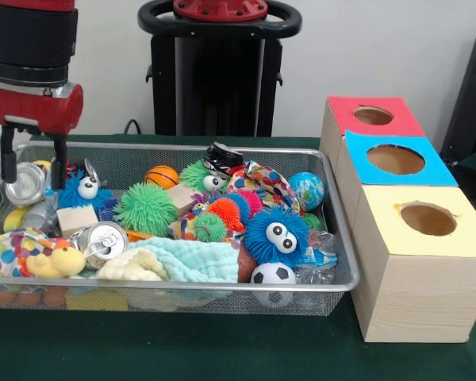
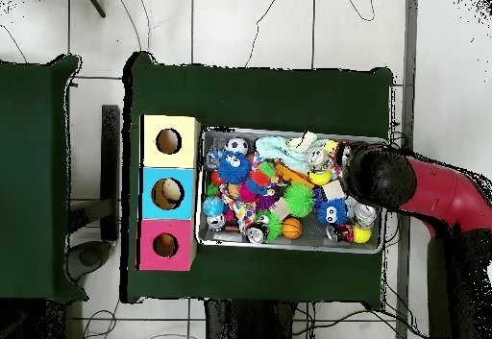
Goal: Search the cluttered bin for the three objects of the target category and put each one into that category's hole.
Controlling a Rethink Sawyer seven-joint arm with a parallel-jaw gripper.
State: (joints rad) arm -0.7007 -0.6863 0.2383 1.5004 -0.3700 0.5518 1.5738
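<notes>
- We see the gripper [image 1: 33, 163] spread open above items including a crushed can [image 1: 22, 183] at the wire bin's [image 1: 345, 262] end farthest from the red-topped box's hole [image 1: 373, 116].
- A second can [image 1: 101, 239] lies near the bin's front rim.

Robotics lab: pedestal robot arm [image 2: 437, 196], green-clothed test table [image 2: 259, 90], tiled floor [image 2: 250, 28] with trailing cables [image 2: 258, 23].

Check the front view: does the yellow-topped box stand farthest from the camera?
No. The yellow-topped box stands nearest; the red-topped box is farthest.
</notes>
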